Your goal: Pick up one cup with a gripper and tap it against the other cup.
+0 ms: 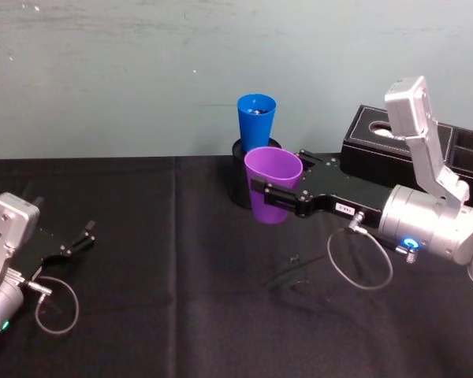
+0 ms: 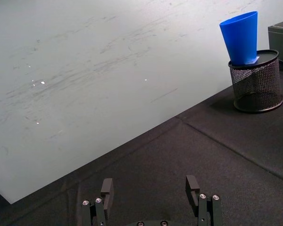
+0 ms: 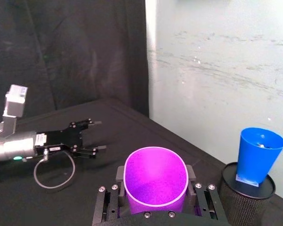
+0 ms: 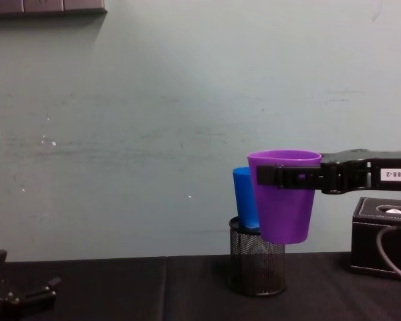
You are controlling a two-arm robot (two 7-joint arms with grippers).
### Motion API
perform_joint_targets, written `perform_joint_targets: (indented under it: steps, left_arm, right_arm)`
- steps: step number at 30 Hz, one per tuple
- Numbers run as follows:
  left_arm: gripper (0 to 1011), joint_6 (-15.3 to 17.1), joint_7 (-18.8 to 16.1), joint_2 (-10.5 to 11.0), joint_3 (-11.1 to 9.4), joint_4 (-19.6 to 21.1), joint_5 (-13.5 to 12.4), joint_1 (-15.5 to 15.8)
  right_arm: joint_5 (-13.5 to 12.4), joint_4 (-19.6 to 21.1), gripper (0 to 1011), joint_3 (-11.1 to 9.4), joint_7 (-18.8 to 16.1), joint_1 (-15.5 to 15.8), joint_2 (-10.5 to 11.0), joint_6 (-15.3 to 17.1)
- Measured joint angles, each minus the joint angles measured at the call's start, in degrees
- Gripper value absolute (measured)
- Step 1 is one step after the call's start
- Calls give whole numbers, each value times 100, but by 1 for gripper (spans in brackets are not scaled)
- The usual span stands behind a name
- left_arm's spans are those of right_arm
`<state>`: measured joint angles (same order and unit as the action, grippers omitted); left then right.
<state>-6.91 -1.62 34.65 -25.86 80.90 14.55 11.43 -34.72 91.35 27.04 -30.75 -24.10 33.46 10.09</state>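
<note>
Black cloth covers the table [image 1: 181, 276], which runs back to a pale, scuffed wall [image 1: 102, 71]. Near the wall a mesh holder [image 1: 240, 177] stands on the cloth with the blue cup [image 1: 255, 122] set upright on top of it, so the blue rim sits well above the table. A black box [image 1: 378, 134] lies to the right of it. The right gripper [image 1: 277, 179] reaches in from the right and is clamped on the purple cup [image 1: 272, 169], one finger on each side just below the rim. It holds the cup upright and clear of the cloth, with its base about level with the holder's top in the chest view. The purple cup hangs just in front of the blue one on the robot's side. The right wrist view shows a gap between them, so they look near but apart. The left gripper [image 1: 85, 236] rests low at the left, well apart from the cups, with its fingers spread and nothing between them. The pick-up looks done, and the step in hand is the approach for the tap. The next move probably calls for a short, slow push toward the wall until the purple side meets the blue side. The blue cup only sits loosely on the holder, so a hard knock could tip it or shift the holder.
</note>
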Motion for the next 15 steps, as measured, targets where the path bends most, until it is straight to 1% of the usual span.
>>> perform_joint_targets:
  steps: [3,6,7,10,15]
  left_arm:
    - [1000,0,0,0,0,0,0,0]
    - [1000,0,0,0,0,0,0,0]
    - [1000,0,0,0,0,0,0,0]
    - [1000,0,0,0,0,0,0,0]
    - [1000,0,0,0,0,0,0,0]
  right_arm:
    - [-13,-120,715,12,1,-65,-60,-1]
    - [-42,-356,715,37,3,-194,-183,-21]
    - [-42,-356,715,37,3,-194,-183,-21]
    - [-44,-594,715,64,28,-336,-322,-59]
    - [44,-951,715,136,65,-588,-521,-91]
